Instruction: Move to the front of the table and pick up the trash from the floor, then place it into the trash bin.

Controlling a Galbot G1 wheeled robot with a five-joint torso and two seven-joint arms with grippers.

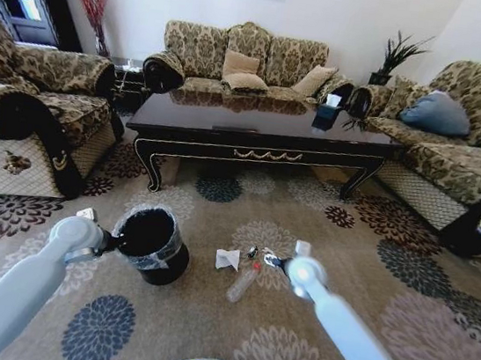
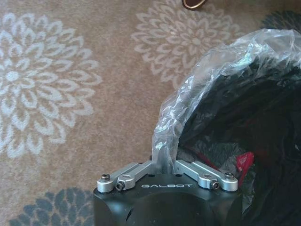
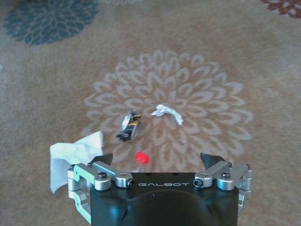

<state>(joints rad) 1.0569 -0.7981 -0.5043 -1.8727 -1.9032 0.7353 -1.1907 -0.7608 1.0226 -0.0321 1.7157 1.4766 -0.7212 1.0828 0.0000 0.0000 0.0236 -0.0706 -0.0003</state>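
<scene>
Currently the left pincer (image 2: 167, 165) is clamped on the clear plastic liner (image 2: 197, 89) folded over the rim of the small round black trash bin (image 1: 154, 244), which stands on the beige flower-medallion carpet floor (image 1: 231, 321) in front of the long dark glossy wooden coffee table (image 1: 260, 129). The right pincer (image 3: 157, 160) hangs spread wide just above the litter, holding nothing. Below it lie crumpled white paper (image 3: 70, 157), a small dark wrapper scrap (image 3: 129, 126), a twisted white scrap (image 3: 167, 112) and a red cap (image 3: 141, 157); the head view shows the cap belongs to a clear slim plastic bottle (image 1: 243, 285).

Risks, as judgement: the pieces are scattered apart, so one closure likely catches only one. Flat scraps on carpet pile may slip out from between the fingers. The bottle is round and could roll away if nudged. The left grip is on thin liner film, so pulling may tear it or tip the bin, spilling what is inside.
</scene>
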